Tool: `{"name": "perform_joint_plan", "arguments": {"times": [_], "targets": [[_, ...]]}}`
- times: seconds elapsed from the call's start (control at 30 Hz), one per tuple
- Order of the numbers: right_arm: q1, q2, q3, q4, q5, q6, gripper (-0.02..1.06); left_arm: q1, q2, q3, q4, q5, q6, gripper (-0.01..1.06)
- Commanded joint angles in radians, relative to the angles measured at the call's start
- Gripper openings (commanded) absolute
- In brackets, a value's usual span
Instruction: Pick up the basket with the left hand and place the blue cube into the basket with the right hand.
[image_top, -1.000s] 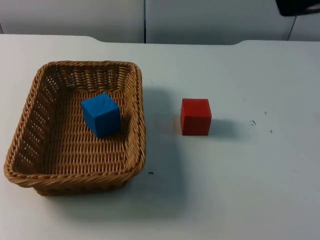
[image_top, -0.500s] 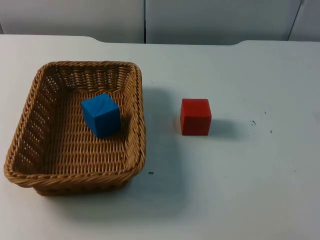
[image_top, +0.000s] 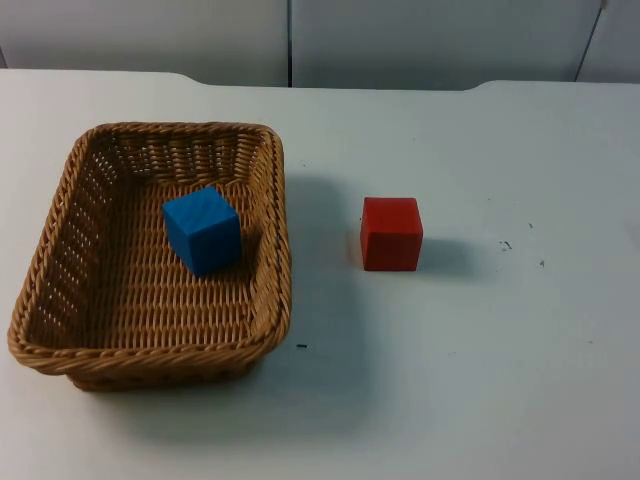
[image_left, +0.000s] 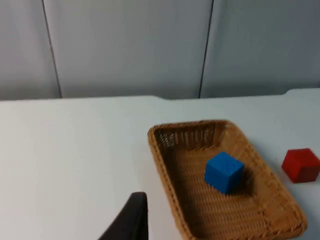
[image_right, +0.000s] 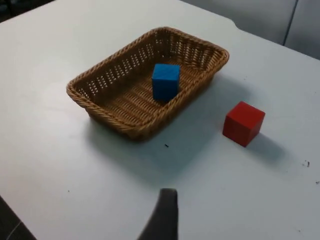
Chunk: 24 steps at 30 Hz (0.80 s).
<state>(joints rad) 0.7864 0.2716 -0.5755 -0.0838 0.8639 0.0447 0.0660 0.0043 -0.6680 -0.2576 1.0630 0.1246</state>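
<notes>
Resting on the table (image_top: 480, 400) at the lower left of the overhead frame, the basket (image_top: 60, 330) already holds the blue cube (image_top: 203, 230); a red cube (image_top: 392, 233) sits well apart at centre right. Both arms wait out of reach, each showing a single black fingertip, so whether either grip is released or clenched cannot be told. One risk: a tilted lift could roll the cube out.

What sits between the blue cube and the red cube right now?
The basket's right wall stands between the blue cube and the red cube, then bare table, as the top view shows.
</notes>
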Motion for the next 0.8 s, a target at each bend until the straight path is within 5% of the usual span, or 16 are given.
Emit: {"name": "perform_joint_plan", "arguments": {"times": [0.0, 0.3, 0.77], "targets": [[0.001, -0.015, 0.005, -0.023, 0.040, 0.009, 0.78, -0.031, -0.004, 0.008, 0.104, 0.058, -0.072, 1.05], [0.001, -0.030, 0.005, -0.012, 0.189, -0.018, 0.78, -0.039, -0.004, 0.018, 0.189, 0.063, -0.106, 1.05], [0.001, -0.272, 0.060, 0.037, 0.207, -0.045, 0.78, -0.039, -0.004, 0.018, 0.187, 0.095, -0.108, 1.05]]}}
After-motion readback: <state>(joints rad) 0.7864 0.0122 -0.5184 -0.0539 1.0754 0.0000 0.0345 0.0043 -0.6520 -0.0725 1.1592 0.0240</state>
